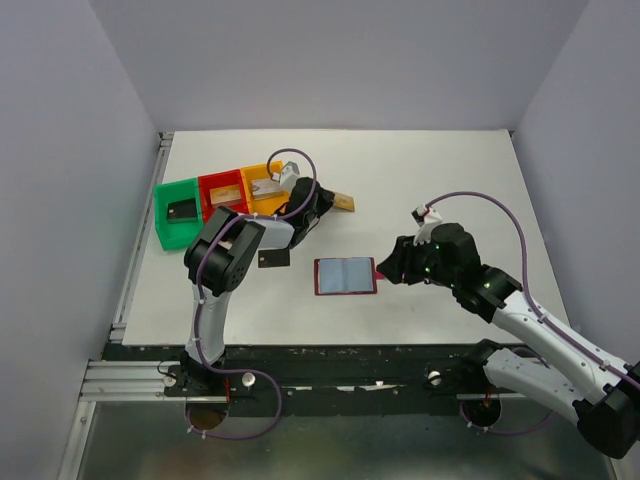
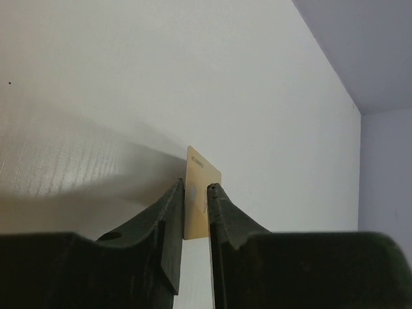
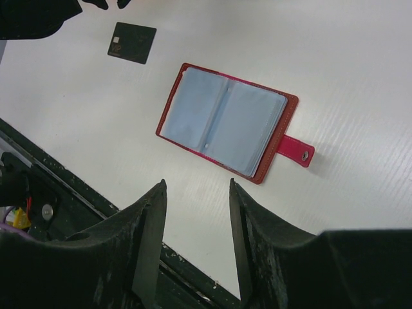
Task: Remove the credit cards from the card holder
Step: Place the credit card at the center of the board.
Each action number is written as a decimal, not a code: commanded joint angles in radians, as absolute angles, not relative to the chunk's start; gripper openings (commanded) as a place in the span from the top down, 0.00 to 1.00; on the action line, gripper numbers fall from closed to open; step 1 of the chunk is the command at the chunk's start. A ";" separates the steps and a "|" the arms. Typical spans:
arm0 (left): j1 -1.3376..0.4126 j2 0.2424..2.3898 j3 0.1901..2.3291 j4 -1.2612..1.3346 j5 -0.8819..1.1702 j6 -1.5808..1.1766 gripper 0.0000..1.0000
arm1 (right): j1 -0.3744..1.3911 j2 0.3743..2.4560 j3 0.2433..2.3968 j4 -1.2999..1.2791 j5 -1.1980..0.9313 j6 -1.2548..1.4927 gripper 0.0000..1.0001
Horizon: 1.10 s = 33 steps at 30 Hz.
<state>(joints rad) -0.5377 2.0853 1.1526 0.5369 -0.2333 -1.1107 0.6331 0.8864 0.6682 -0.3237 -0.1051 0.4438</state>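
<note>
We're releasing the gold card [image 1: 342, 203] near the yellow tray [image 1: 255, 172]: left tool [image 2: 196, 188] parting slightly, gripping nothing. Right tool [image 3: 197, 187] hovering half-open, empty, above the opened card holder [image 3: 228, 125] on the counter [image 1: 450, 180]. Next we're probably checking it for leftovers.

This is a robotics lab, set up as a closed test cell: a white table [image 1: 450, 170] is boxed in on three sides by plain lilac-grey walls [image 1: 60, 150]. A left arm [image 1: 225, 255] and a right arm [image 1: 500, 295] are bolted to a black rail [image 1: 340, 352] at the near edge, above a slotted aluminium frame [image 1: 110, 382], and purple cables [image 1: 500, 203] loop along them. A green tray [image 1: 172, 192], a red tray [image 1: 215, 185] and a yellow tray [image 1: 255, 178] stand in a row at the table's far left, like sorting bins on a bench rig.
</note>
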 commanded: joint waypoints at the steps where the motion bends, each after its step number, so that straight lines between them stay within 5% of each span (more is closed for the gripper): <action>1: -0.529 2.085 1.147 0.563 -0.209 -1.115 0.65 | 0.632 0.894 0.675 -0.318 -0.083 0.434 0.49; 20: -0.515 1.967 1.094 0.494 -0.224 -1.043 0.43 | 0.632 0.914 0.667 -0.331 -0.025 0.446 0.49; 25: -0.546 1.846 1.066 0.460 -0.239 -0.979 0.41 | 0.630 0.949 0.680 -0.373 0.106 0.483 0.39; 29: -0.638 1.725 1.089 0.260 -0.319 -0.847 0.37 | 0.629 0.994 0.689 -0.399 0.126 0.497 0.30; 33: -0.725 1.599 1.074 0.013 -0.439 -0.776 0.22 | 0.623 1.049 0.692 -0.413 0.117 0.514 0.29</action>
